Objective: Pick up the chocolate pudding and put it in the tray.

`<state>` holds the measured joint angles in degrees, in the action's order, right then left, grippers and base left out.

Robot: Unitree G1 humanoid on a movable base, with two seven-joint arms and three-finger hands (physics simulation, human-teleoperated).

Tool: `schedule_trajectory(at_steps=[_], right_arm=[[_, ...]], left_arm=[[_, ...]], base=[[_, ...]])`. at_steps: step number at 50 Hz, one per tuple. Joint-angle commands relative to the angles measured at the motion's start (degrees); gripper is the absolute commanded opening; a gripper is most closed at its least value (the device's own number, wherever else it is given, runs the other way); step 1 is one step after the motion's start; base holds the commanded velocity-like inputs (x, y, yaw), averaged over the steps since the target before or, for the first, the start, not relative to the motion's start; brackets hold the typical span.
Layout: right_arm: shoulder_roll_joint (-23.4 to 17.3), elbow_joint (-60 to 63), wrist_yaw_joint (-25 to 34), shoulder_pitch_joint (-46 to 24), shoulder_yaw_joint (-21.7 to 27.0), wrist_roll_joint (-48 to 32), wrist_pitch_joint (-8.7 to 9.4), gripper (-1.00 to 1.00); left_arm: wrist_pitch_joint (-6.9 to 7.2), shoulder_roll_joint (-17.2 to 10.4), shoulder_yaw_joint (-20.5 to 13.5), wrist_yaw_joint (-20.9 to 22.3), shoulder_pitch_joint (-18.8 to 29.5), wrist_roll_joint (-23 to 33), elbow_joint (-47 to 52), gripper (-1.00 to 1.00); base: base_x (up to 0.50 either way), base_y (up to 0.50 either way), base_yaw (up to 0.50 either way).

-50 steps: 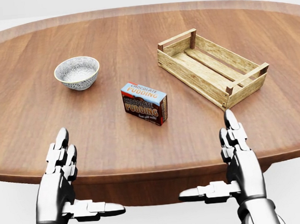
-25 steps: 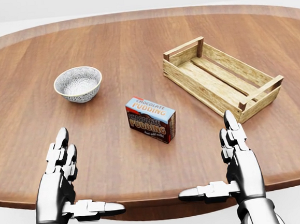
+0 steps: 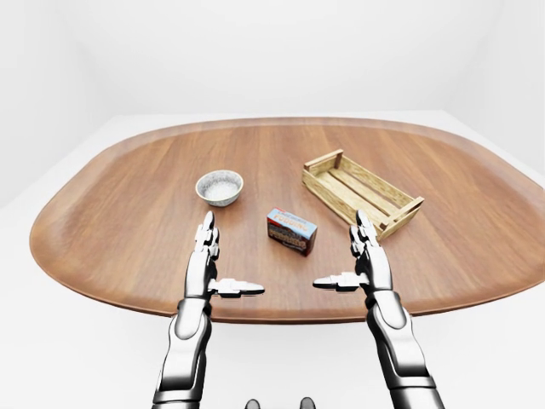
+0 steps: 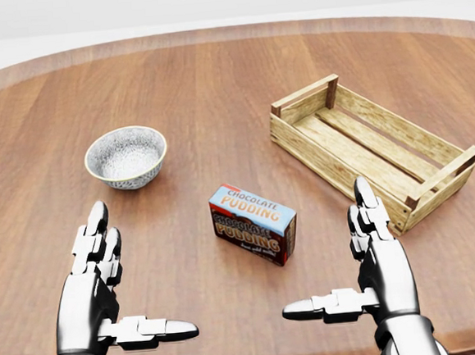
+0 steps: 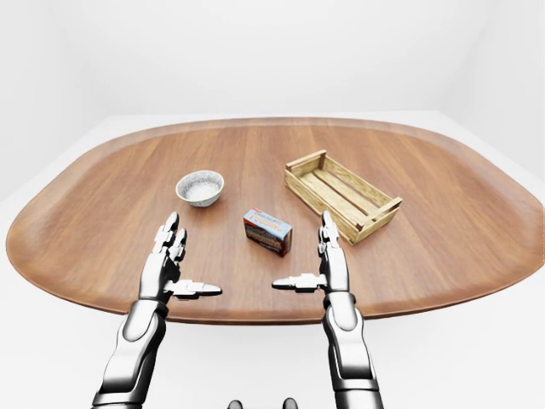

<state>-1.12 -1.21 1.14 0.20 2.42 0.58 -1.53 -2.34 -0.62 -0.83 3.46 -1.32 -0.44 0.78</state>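
Head view: pudding box between two empty hands

The chocolate pudding (image 4: pixel 253 223) lies on the wooden worktop (image 4: pixel 214 89), between bowl (image 4: pixel 125 156) and tray (image 4: pixel 373 150). Left hand (image 4: pixel 106 290) and right hand (image 4: pixel 361 262) hover spread wide, holding nothing.

Pudding box (image 4: pixel 253 224) top face: reading "CHOCOLATE PUDDING".
Pudding box side face: reading "CHOCOLATE PUDDING"; smaller line beneath showing too blurred to read.
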Motion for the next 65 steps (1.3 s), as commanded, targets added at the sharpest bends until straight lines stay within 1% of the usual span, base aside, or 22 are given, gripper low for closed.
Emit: schedule_trajectory(at_steps=[1, 14, 17, 21, 26, 29, 30, 32, 37, 41, 42, 46, 48, 51, 55, 56, 57, 59, 60, 62, 63, 65], right_arm=[[-0.01, 1.11, -0.01, 0.02, -0.09, -0.07, 1.14, 1.00], [0.06, 0.95, 0.03, 0.04, -0.21, -0.24, 0.94, 1.00], [0.07, 1.01, 0.00, 0.10, -0.26, -0.37, 0.92, 1.00], [0.06, 0.74, 0.00, 0.14, -0.27, -0.51, 0.62, 1.00], [0.05, 0.90, 0.03, 0.15, -0.28, -0.57, 0.74, 1.00], [0.04, 0.89, 0.06, 0.11, -0.27, -0.58, 0.75, 1.00], [0.03, 0.77, 0.07, 0.01, -0.22, -0.53, 0.79, 1.00], [0.02, 0.69, 0.08, -0.03, -0.23, -0.57, 0.70, 1.00], [0.02, 0.43, 0.10, -0.15, -0.18, -0.54, 0.61, 1.00], [0.03, 0.55, 0.09, -0.10, -0.20, -0.55, 0.68, 1.00], [0.04, 0.81, 0.09, -0.06, -0.22, -0.54, 0.90, 1.00], [0.05, 0.97, 0.12, 0.07, -0.25, -0.55, 0.92, 1.00], [0.09, 1.30, 0.15, 0.22, -0.30, -0.53, 0.94, 1.00], [0.14, 1.62, 0.17, 0.34, -0.37, -0.51, 1.05, 1.00], [0.25, 1.81, -0.64, 0.10, -0.02, -0.42, 1.48, 1.00], [0.33, 2.63, -0.16, 0.30, -0.08, 0.34, 1.54, 1.00], [0.31, 3.12, -0.24, 0.51, -0.25, 0.14, 1.76, 1.00], [0.28, 2.82, -0.16, 0.54, -0.57, -0.29, 1.20, 1.00], [0.31, 2.55, 0.16, 0.54, -0.60, -0.03, 0.78, 1.00], [0.22, 1.86, 0.12, 0.26, -0.40, -0.01, 0.46, 1.00], [0.20, 1.89, 0.16, 0.22, -0.30, 0.15, 0.53, 1.00], [0.17, 1.74, 0.14, 0.14, -0.21, 0.21, 0.45, 1.00]], left_arm=[[-0.07, -0.02, -0.06, -0.03, 0.12, 0.02, -0.18, 1.00], [-0.22, -0.05, -0.08, 0.00, 0.12, 0.04, -0.34, 1.00], [0.04, -0.06, -0.10, -0.02, 0.07, 0.02, 0.00, 1.00], [-0.40, -0.06, -0.19, -0.06, 0.21, 0.04, -0.58, 1.00], [-0.73, -0.03, -0.15, -0.12, 0.30, 0.10, -0.98, 1.00], [-0.68, -0.04, -0.16, -0.12, 0.35, 0.06, -0.98, 1.00], [-1.25, 0.01, -0.11, -0.14, 0.24, 0.13, -1.46, 1.00], [-0.42, -0.02, -0.08, -0.18, 0.24, 0.10, -0.60, 1.00], [-0.23, -0.03, -0.11, -0.22, 0.30, 0.09, -0.48, 1.00], [-0.37, -0.05, -0.15, -0.19, 0.35, 0.05, -0.65, 1.00], [-1.02, -0.01, -0.14, -0.20, 0.34, 0.10, -1.31, 1.00], [-0.42, -0.05, -0.14, -0.23, 0.28, 0.08, -0.63, 1.00], [-0.47, -0.04, -0.16, -0.36, 0.30, 0.17, -0.64, 1.00], [-0.16, -0.03, -0.16, -0.45, 0.20, 0.18, -0.16, 1.00], [-0.07, 0.02, -0.27, -1.17, 0.52, 0.55, -0.58, 1.00], [0.73, 0.13, -0.17, -1.03, 0.39, 0.17, -0.03, 1.00], [0.65, 0.15, 0.03, -0.93, 0.13, 0.21, 0.28, 1.00], [0.21, 0.25, 0.35, -0.82, -0.19, 0.33, 0.23, 1.00], [0.36, 0.32, 0.45, -0.73, -0.32, 0.16, 0.46, 1.00], [1.15, 0.28, 0.38, -0.67, -0.29, -0.11, 1.28, 1.00], [1.36, 0.31, 0.30, -0.76, -0.21, -0.25, 1.32, 1.00], [2.28, 0.39, 0.19, -0.83, -0.13, -0.82, 1.46, 1.00]], base=[[0.28, 0.06, 0.00], [0.28, 0.05, 0.00], [0.28, 0.05, 0.00], [0.28, 0.05, 0.00], [0.28, 0.05, 0.00], [0.28, 0.05, 0.00], [0.29, 0.05, 0.00], [0.28, 0.05, 0.00], [0.28, 0.06, 0.00], [0.28, 0.05, 0.00], [0.28, 0.05, 0.00], [0.28, 0.06, 0.00], [0.28, 0.05, 0.00], [0.28, 0.05, 0.00], [0.26, 0.05, 0.00], [0.07, 0.03, 0.00], [0.00, 0.00, 0.00], [0.00, 0.00, 0.00], [0.00, 0.00, 0.00], [0.00, 0.00, 0.00], [0.00, 0.00, 0.00], [0.00, 0.00, 0.00]])
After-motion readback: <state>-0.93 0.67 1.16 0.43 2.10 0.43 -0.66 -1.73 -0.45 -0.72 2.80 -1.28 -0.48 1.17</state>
